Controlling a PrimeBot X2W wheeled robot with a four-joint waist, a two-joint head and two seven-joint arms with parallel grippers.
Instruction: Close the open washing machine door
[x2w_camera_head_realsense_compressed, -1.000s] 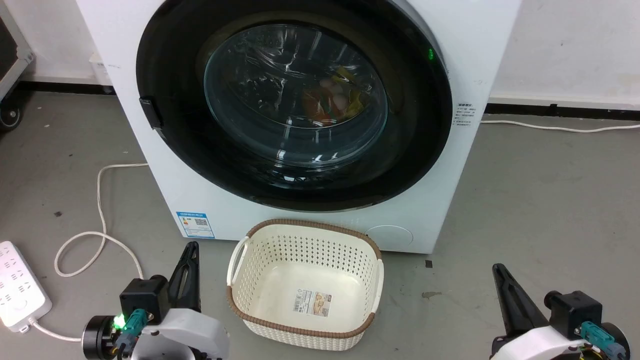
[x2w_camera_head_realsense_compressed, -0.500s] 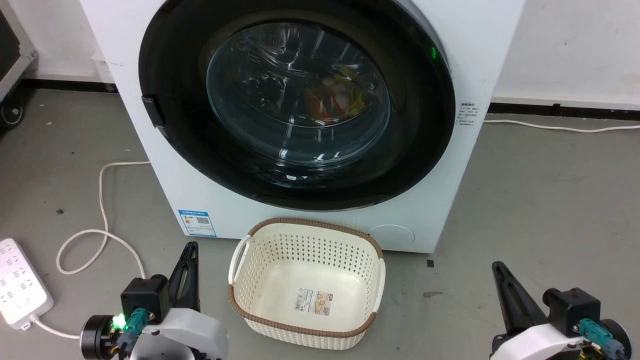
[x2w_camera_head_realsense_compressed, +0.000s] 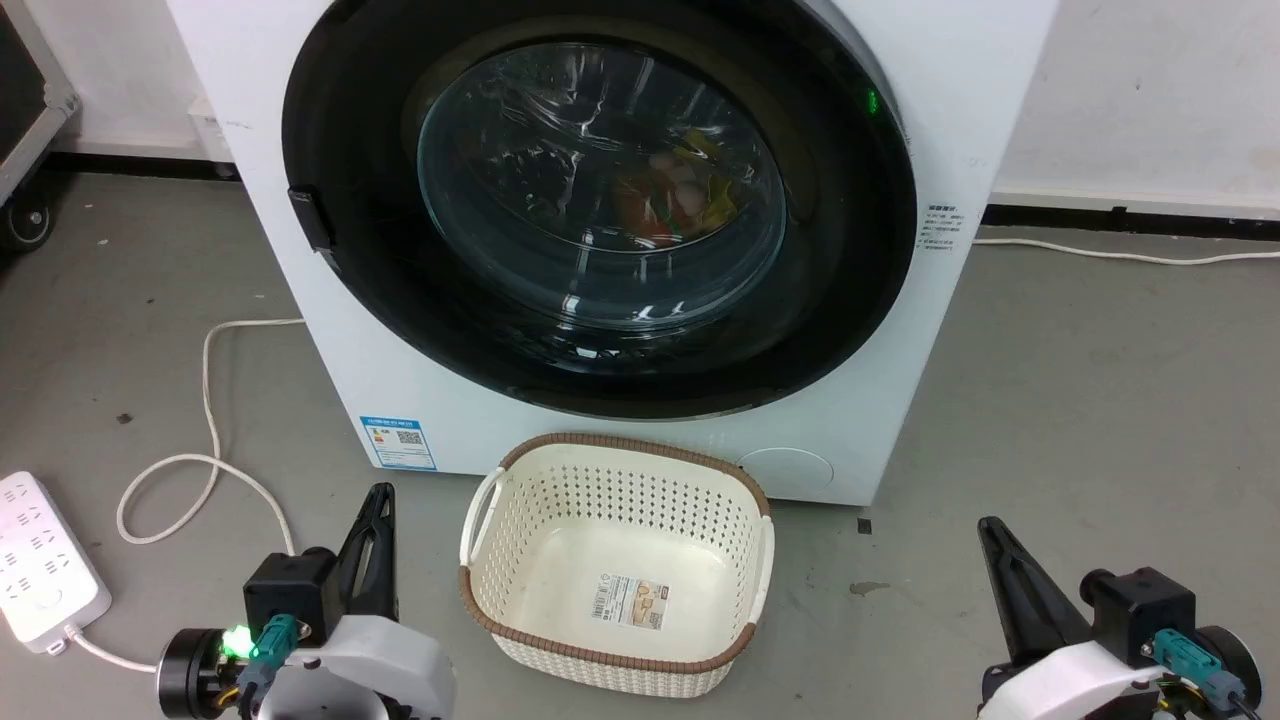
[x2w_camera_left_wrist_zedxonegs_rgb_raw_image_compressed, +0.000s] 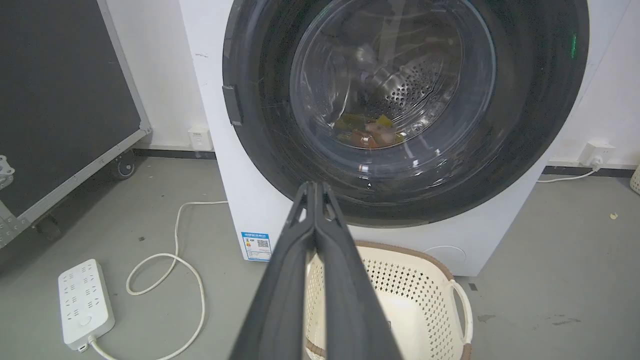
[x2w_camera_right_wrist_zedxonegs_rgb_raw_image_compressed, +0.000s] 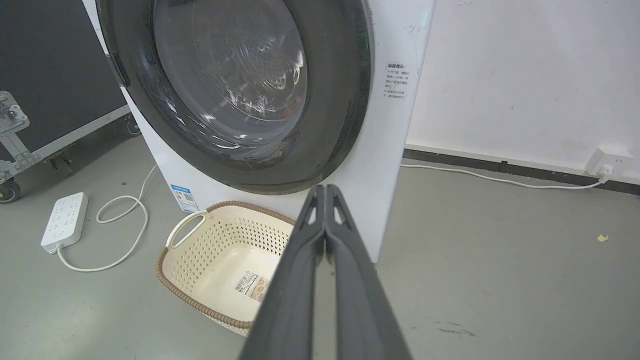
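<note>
End effectors (x2w_camera_head_realsense_compressed: 383, 492) (x2w_camera_head_realsense_compressed: 988, 525) still closed; cam drifted.

Head cam looks fwd & down from above onto the washing machine (x2w_camera_head_realsense_compressed: 375, 385) front, basket (x2w_camera_head_realsense_compressed: 620, 440) close below. L wrist cam sits low, facing it nearly square; R wrist cam low too, angled from the right. All 3 share the door (x2w_camera_head_realsense_compressed: 365, 280) & basket.

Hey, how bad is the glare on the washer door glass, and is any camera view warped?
Head view: white glare streaks cross the washing machine door, though coloured laundry shows through. Left wrist view: wide-angle bending makes the washing machine lean; the left gripper looms large. Right wrist view: reflections streak the glass; the right gripper looks slightly soft.
</note>
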